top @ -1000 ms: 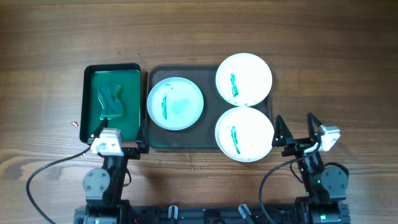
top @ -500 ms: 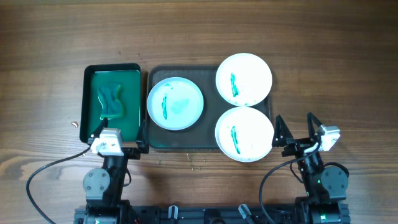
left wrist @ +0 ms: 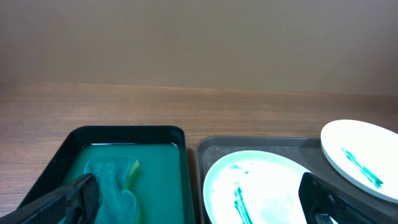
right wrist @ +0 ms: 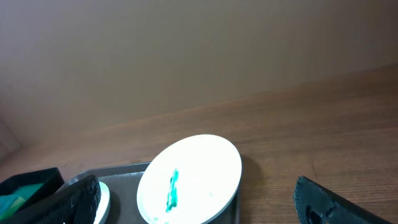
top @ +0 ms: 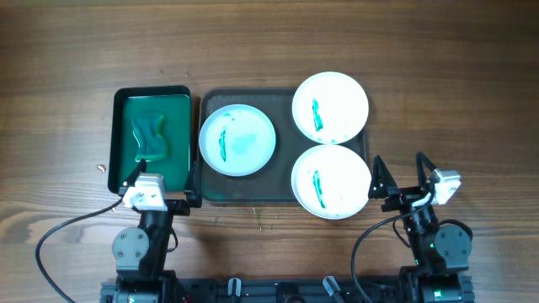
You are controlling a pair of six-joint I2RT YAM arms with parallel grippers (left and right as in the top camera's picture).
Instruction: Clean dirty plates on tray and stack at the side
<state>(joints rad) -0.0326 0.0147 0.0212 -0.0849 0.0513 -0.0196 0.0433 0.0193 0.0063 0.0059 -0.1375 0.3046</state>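
Plates (top: 237,140), three of them, all white with green-teal marks, sit on the one dark tray (top: 253,192) just ahead of both my grippers. My left gripper (left wrist: 198,190) is spread wide and holds nothing; its fingers touch nothing that I can see. Ahead of its left finger lies the single small black tray (top: 152,90) with a green inside, and in it one green cloth (left wrist: 113,182). Ahead of its right finger lies the smeared plate (left wrist: 267,186), marked with a streak and a pale smear. My right gripper (top: 398,172) is likewise spread wide and empty. The near plate (top: 330,182) lies just ahead and to the left of it, its rim just beside that gripper's left finger; whether they touch I cannot tell. The far plate (top: 330,107) lies beyond the near one, further ahead, the two rims very close together. Each of these two carries one streak, and both hang over the tray's rim on the side toward my right gripper. Everything rests on the wooden table (top: 67,50).
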